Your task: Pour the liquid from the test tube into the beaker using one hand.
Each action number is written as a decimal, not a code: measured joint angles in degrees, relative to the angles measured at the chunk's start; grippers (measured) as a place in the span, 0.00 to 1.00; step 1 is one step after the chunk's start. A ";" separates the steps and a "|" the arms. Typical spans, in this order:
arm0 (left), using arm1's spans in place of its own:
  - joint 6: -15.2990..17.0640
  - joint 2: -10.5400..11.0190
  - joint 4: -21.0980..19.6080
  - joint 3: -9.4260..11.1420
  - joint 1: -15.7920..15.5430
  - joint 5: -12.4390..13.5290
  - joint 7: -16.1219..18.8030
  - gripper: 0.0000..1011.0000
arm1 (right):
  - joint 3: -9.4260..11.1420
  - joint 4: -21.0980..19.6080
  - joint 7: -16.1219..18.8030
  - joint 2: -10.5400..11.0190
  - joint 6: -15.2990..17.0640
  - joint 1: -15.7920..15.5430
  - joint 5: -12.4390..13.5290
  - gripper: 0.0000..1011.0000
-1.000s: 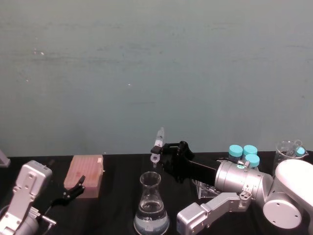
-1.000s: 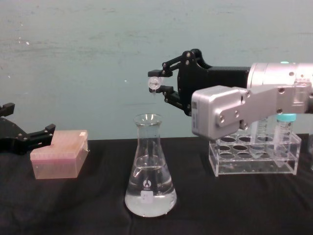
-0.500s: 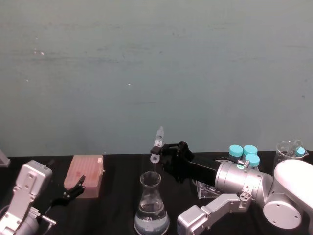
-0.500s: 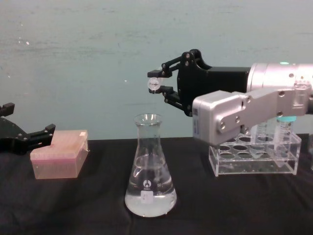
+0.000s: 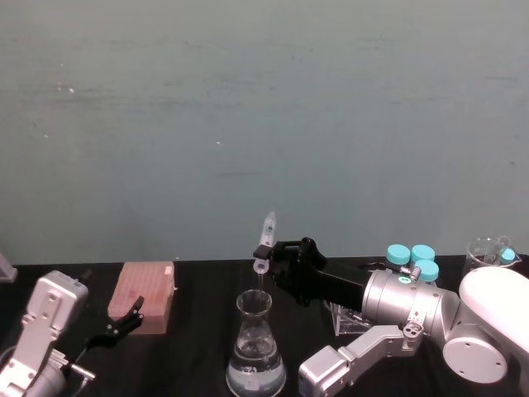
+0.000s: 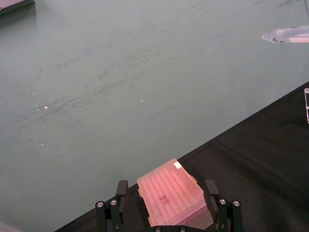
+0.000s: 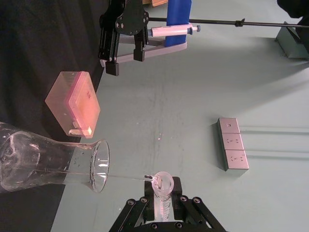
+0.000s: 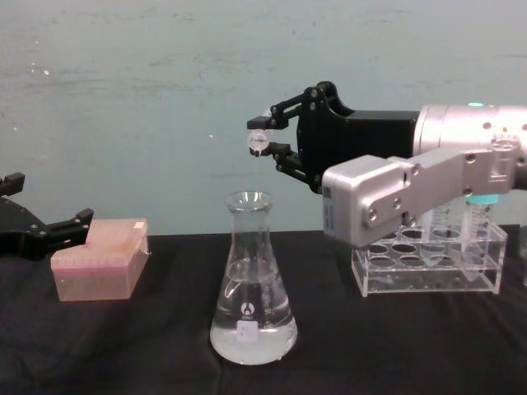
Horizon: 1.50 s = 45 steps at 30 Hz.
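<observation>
My right gripper [image 8: 258, 140] is shut on the test tube [image 5: 266, 241], a thin clear tube held tilted with its whitish rim [image 8: 258, 141] pointing down above the mouth of the beaker [image 8: 252, 288]. In the right wrist view a thin thread of liquid [image 7: 126, 178] runs from the test tube [image 7: 163, 189] into the beaker's lip [image 7: 99, 165]. Clear liquid [image 8: 252, 341] fills the beaker's wide base. The beaker [image 5: 256, 347] stands on the black table at front centre. My left gripper [image 5: 124, 318] rests open at the left, near the pink box.
A pink translucent box [image 8: 100, 263] sits left of the beaker. At the right, a clear rack [image 8: 428, 267] holds larger tubes with teal caps [image 5: 413, 258]. A glass vessel [image 5: 488, 248] stands at the far right. The grey-green wall rises behind the black table [image 8: 148, 346].
The right gripper and the test tube have edged slightly up and left over the beaker's mouth. The left arm has not moved.
</observation>
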 joint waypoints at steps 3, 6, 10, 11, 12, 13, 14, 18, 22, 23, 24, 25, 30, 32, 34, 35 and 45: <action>0.00 0.00 0.00 0.00 0.00 0.00 0.01 0.99 | -0.24 0.24 -0.33 -0.05 -0.01 0.26 -0.35 0.20; 0.00 0.00 0.00 0.00 0.00 0.00 0.00 0.99 | -0.47 0.36 -0.64 -0.05 -0.02 0.46 -0.64 0.20; 0.00 0.00 0.00 0.00 0.00 0.00 0.01 0.99 | -0.78 0.63 -1.38 -0.05 -0.03 0.78 -1.18 0.20; 0.00 0.00 0.00 0.00 0.00 0.00 0.00 0.99 | -0.78 0.63 -1.38 -0.05 -0.03 0.78 -1.18 0.20; 0.00 0.00 0.00 0.00 0.00 0.00 0.00 0.99 | -0.92 0.78 -1.61 -0.07 -0.03 0.89 -1.34 0.20; 0.00 0.00 0.00 0.00 0.00 0.00 0.00 0.99 | -0.97 0.85 -1.75 -0.08 -0.03 0.96 -1.44 0.20; 0.00 0.00 0.00 0.00 0.00 0.00 0.00 0.99 | -1.09 0.97 -1.95 -0.12 -0.04 1.09 -1.61 0.20; 0.00 0.00 0.00 0.00 0.00 0.00 0.00 0.99 | -1.34 1.11 -2.44 -0.14 -0.04 1.35 -2.01 0.20; 0.00 0.00 0.00 0.00 0.00 0.00 0.00 0.99 | -1.69 1.22 -3.10 -0.08 -0.02 1.58 -2.62 0.20; 0.00 0.00 0.00 0.00 0.00 0.00 0.00 0.99 | -1.76 1.24 -3.23 -0.07 -0.02 1.63 -2.74 0.20; 0.00 0.00 0.00 0.00 0.00 0.00 0.00 0.99 | -1.82 1.27 -3.35 -0.07 -0.01 1.69 -2.84 0.20; 0.00 0.00 0.00 0.00 0.00 0.00 0.00 0.99 | -1.90 1.34 -3.47 -0.06 -0.01 1.74 -2.95 0.20; 0.00 0.00 0.00 0.00 0.00 0.00 0.00 0.99 | -2.40 1.69 -4.11 -0.02 0.01 2.09 -3.50 0.20; 0.00 0.00 0.00 0.00 0.00 0.00 0.00 0.99 | -2.60 1.75 -4.36 0.03 0.01 2.22 -3.74 0.20; 0.00 0.00 0.00 0.00 0.00 0.00 0.01 0.99 | -2.79 1.80 -4.71 0.13 0.02 2.32 -4.03 0.20; 0.00 0.00 0.00 0.00 0.00 0.00 0.00 0.99 | -2.86 1.81 -4.84 0.16 0.02 2.37 -4.14 0.20; 0.00 0.00 0.00 0.00 0.00 0.00 0.01 0.99 | -3.80 1.97 -6.47 0.49 0.36 2.90 -5.72 0.20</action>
